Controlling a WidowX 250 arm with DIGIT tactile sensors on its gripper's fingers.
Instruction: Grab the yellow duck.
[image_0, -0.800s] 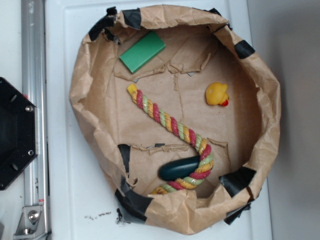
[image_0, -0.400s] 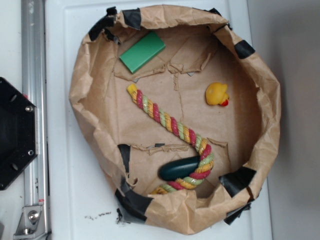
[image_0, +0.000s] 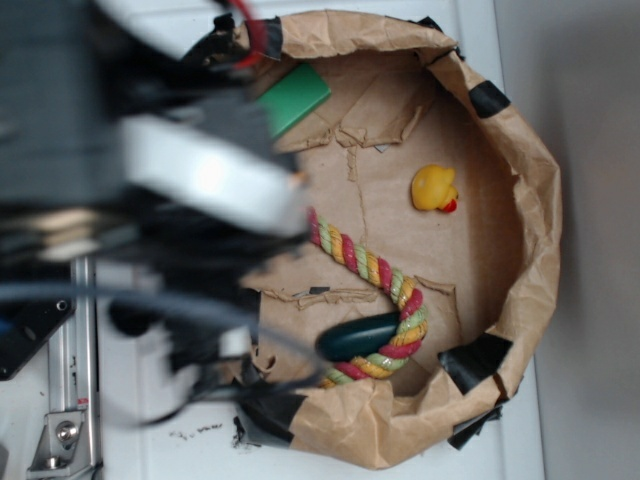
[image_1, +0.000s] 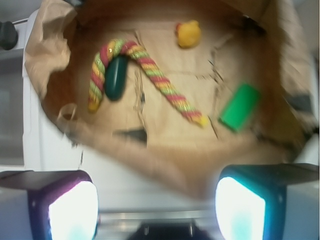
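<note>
The yellow duck (image_0: 435, 188) sits on the brown paper at the right side of the paper-lined basin (image_0: 530, 180), beak toward the right; in the wrist view the duck (image_1: 188, 33) lies at the top, far from the fingers. My arm is a blurred mass over the left half of the exterior view, and the gripper itself cannot be picked out there. In the wrist view my gripper (image_1: 157, 210) stands open, with nothing between its two bright pads (image_1: 72, 210), over the white surface outside the basin's near rim.
A multicoloured braided rope (image_0: 375, 275) runs diagonally across the basin and curls round a dark green oblong object (image_0: 358, 336). A green block (image_0: 296, 98) lies at the back left. Crumpled paper walls with black tape ring the basin. A metal rail (image_0: 70, 400) runs along the left.
The arm has swept into the exterior view from the left, blurred, and now hides the basin's left part and the rope's upper end. The duck, rope and block have not moved.
</note>
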